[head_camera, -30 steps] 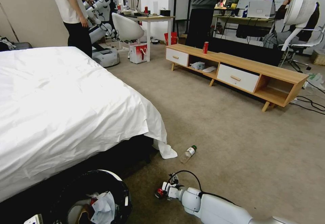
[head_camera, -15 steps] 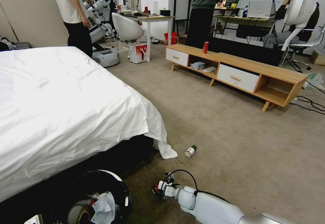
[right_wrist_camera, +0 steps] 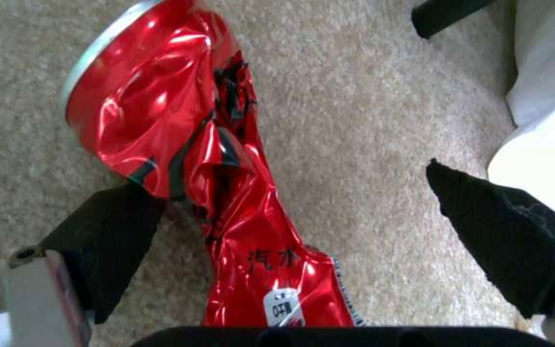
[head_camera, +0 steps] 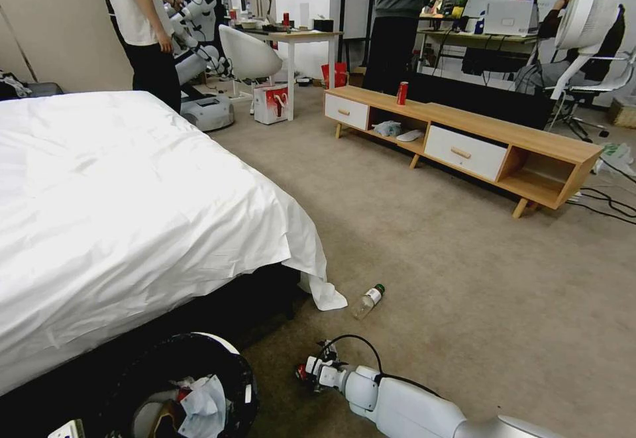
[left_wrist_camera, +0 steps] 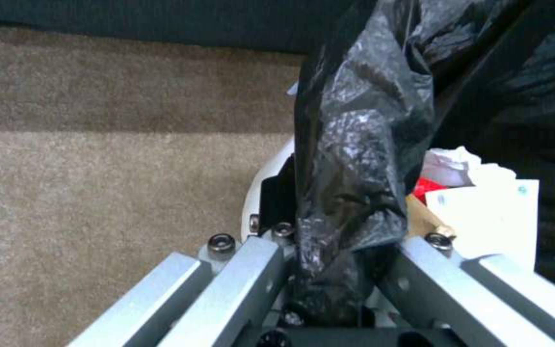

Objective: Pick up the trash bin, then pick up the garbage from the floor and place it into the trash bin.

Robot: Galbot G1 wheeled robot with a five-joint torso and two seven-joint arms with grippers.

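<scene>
The trash bin [head_camera: 199, 365], lined with a black bag, sits low at my left beside the bed and holds white tissues and a tan tray. In the left wrist view my left gripper [left_wrist_camera: 335, 270] is shut on the bin's bagged rim [left_wrist_camera: 354, 144]. My right gripper [head_camera: 306, 373] is down at the carpet right of the bin. In the right wrist view it [right_wrist_camera: 290, 183] stands open around the crushed red can [right_wrist_camera: 181, 135], which lies on the carpet. One pad [right_wrist_camera: 111, 241] touches the can and the other stands apart. A clear bottle with a green cap [head_camera: 368, 301] lies farther ahead.
The bed with its white sheet [head_camera: 132, 193] fills the left side, and its corner hangs to the floor near the bottle. A low wooden cabinet [head_camera: 464, 140] with an upright red can [head_camera: 402, 93] stands ahead on the right. Cables [head_camera: 606, 203] lie at the far right. Open carpet [head_camera: 464, 292] lies between.
My right arm and gripper have shifted a little to the left, toward the bin. The bin, the bottle and the left gripper have stayed put.
</scene>
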